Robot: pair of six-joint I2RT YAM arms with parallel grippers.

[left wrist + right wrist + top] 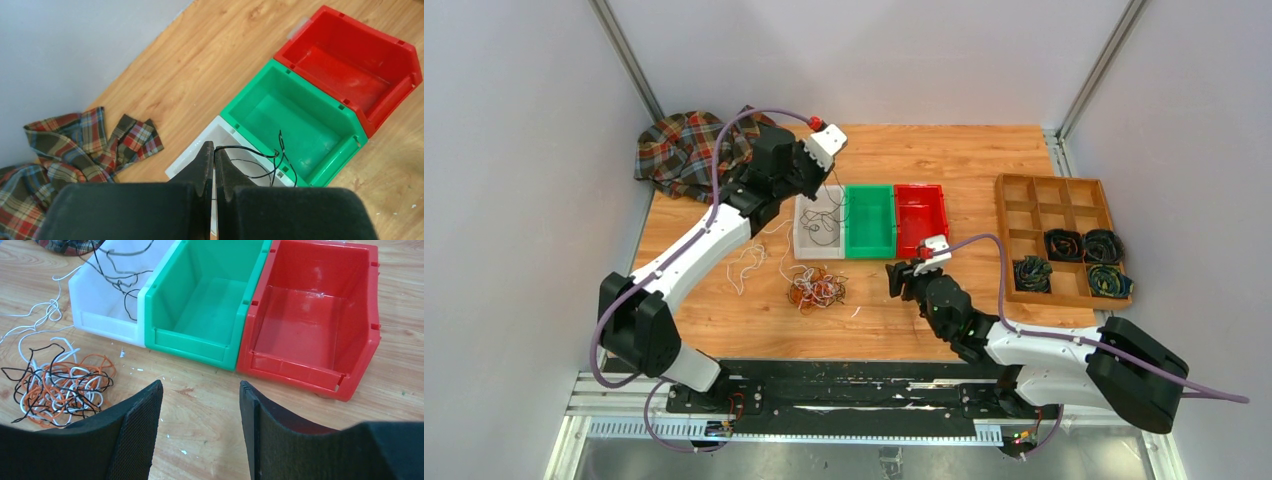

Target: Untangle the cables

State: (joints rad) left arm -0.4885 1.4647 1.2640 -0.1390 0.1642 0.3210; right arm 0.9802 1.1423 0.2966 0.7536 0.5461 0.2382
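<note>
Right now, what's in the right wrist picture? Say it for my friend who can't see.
The open right gripper, holding nothing, faces a white bin, a green bin and a red bin in a row on a wooden table. At lower left lies a tangle of orange, white and black cables; black cables sit in the white bin.

A wooden tabletop (984, 160) (warm, honey-toned grain) is boxed in by plain pale grey walls (854, 50) on the left, far and right. Slim metal posts (629, 55) mark the far corners. A black rail (844, 385) edges the near side. The light is soft and even.
</note>
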